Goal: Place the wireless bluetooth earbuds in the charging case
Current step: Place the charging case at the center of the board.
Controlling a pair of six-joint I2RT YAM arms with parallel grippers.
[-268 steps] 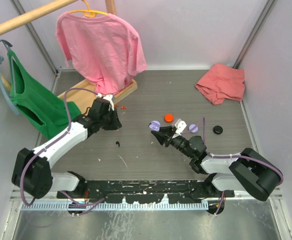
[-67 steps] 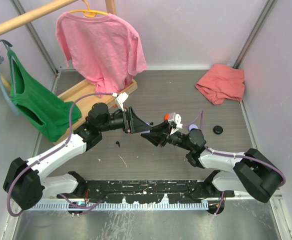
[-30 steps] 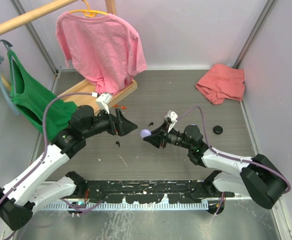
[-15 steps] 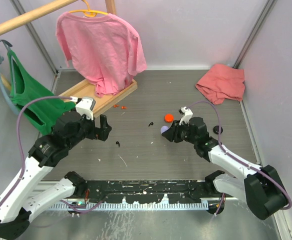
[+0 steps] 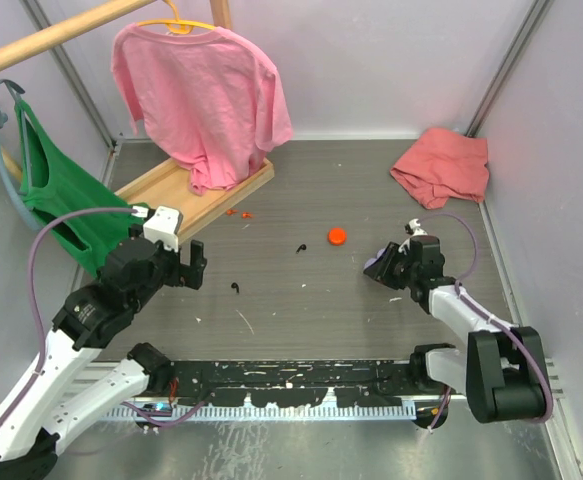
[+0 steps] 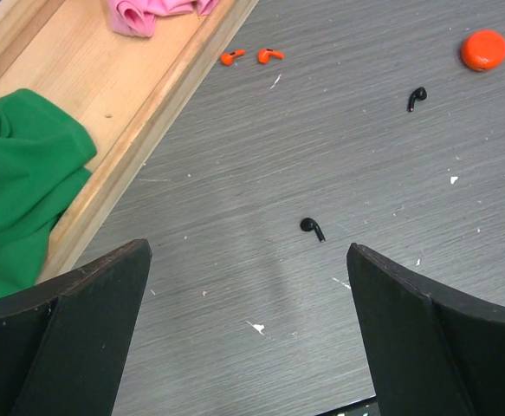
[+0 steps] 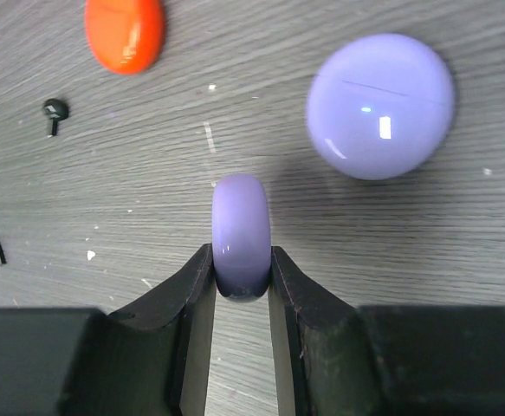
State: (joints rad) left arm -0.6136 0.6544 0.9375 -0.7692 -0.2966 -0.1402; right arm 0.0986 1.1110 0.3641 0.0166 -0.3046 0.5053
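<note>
While the right gripper clamps a lilac charging case on edge, at the right of the overhead frame, the left gripper hangs spread wide and empty. A black earbud lies on the table just beyond the gap between its fingers, right of centre in the left wrist frame, nearer this arm. Its rounded end points upper left and its stem runs toward lower right
</note>
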